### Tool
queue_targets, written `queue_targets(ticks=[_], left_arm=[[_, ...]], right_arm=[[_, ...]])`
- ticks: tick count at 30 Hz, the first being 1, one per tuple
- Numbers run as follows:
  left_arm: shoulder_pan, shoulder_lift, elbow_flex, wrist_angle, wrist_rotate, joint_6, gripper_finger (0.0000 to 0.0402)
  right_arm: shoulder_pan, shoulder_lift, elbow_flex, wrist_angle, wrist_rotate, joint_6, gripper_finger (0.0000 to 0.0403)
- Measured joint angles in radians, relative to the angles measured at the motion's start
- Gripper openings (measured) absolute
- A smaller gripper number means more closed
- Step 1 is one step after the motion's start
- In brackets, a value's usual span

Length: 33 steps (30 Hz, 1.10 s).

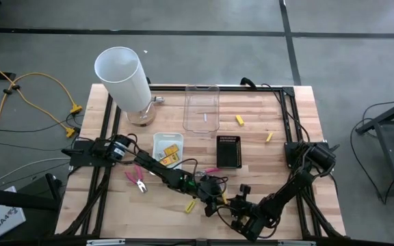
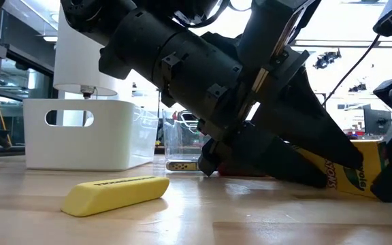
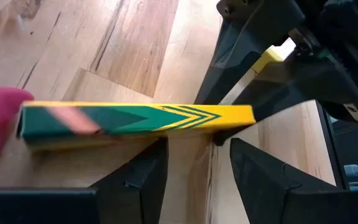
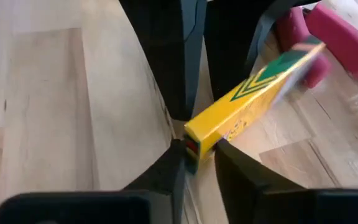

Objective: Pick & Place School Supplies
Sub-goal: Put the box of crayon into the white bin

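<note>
A yellow and green crayon box [image 3: 135, 118] lies near the table's front middle [image 1: 222, 197], between my two grippers. My right gripper [image 4: 196, 149] is shut on one end of it. My left gripper [image 3: 197, 146] is open, its fingertips just short of the box's long side, and the box is not between them. One pink-handled plier [image 1: 139, 182] lies left of the arms and another [image 1: 212, 169] just beyond the box. A yellow stick [image 1: 190, 205] lies on the wood in front, large in the low view [image 2: 114, 194]. My right gripper pinches the box's narrow end [image 4: 197, 138] between its two fingers, which slant down onto it from the table's right. The box reaches away from the fingers toward the pink plier, low over the wood. My left gripper: I cannot tell whether its fingertips touch the box.
A white tray [image 1: 157, 139] with yellow packs, a black tray [image 1: 228, 162] and a clear tray [image 1: 202, 126] stand behind the arms. A tall white cylinder [image 1: 123, 76] stands at the far left. Two yellow sticks [image 1: 239, 120] [image 1: 269, 137] lie at the far right.
</note>
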Motion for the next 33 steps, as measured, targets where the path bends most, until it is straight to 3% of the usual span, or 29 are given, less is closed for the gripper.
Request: queue_targets(ticks=[5,16,33], left_arm=[[-0.001,0.000,0.000,-0.002,0.000,0.001,0.0169],[0.000,0.000,0.000,0.002,-0.002,-0.003,0.0169],[-0.018,0.000,0.001,0.004,0.027,0.076,0.0169]], right_arm=[[0.001,0.000,0.000,-0.009,-0.006,0.006,0.0041],[0.017,-0.001,0.000,-0.065,0.005,0.053,0.0036],[0.026,-0.070,-0.003,-0.286,0.003,0.149,0.0008]])
